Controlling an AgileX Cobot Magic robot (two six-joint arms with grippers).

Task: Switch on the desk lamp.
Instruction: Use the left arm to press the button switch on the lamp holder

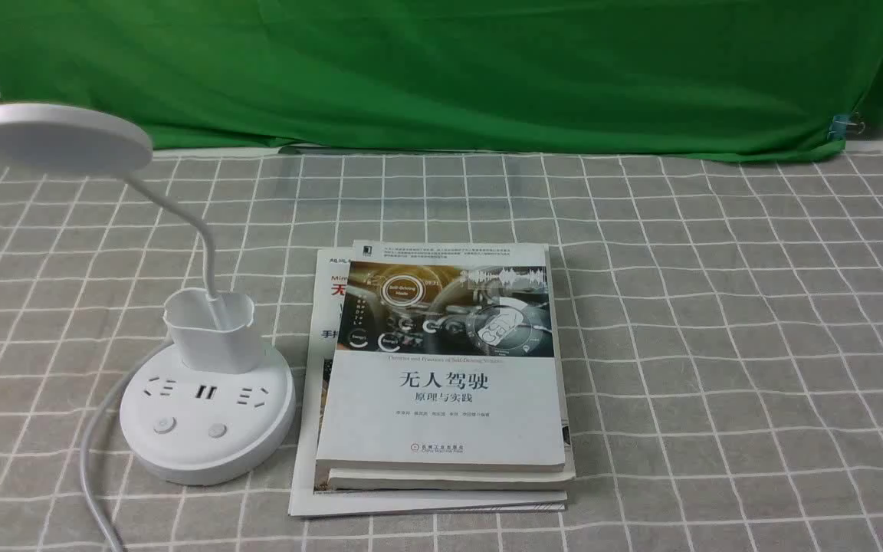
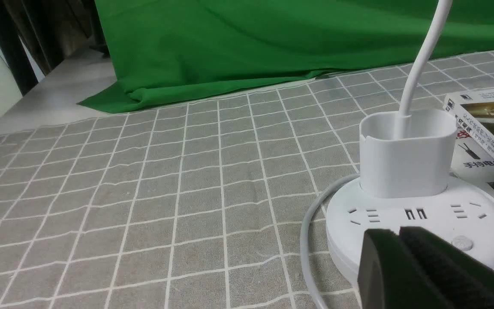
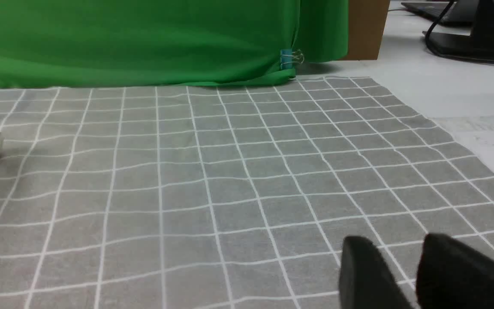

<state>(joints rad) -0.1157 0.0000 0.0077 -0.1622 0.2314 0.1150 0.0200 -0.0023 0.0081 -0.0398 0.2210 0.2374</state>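
The lamp stands upright on the left part of the worktop, to the left of the books. Its flat round head is of smooth white plastic and reaches over to the left. The head looks unlit. A grey cord curves along the left side of the base. The base is a thick white disc, with sockets and two small round buttons on its top. At the back of the base rises the cup, white, glossy, with rounded corners and a wavy rim. The thin bent neck goes down inside this cup; I see no other thing in it, but its bottom is hidden.

The left claw has its dark fingers together, closed, and nothing is seen between them. In its wrist view they cover a part of the base; whether they touch it, I cannot tell.

Right of the lamp, the paper books lie flat in a pile, the upper one with a glossy picture on its cover. Under them is a cloth with white grid lines on grey, a little wrinkled. The right claw is partly open and holds nothing. Behind, a green cloth hangs in soft folds.
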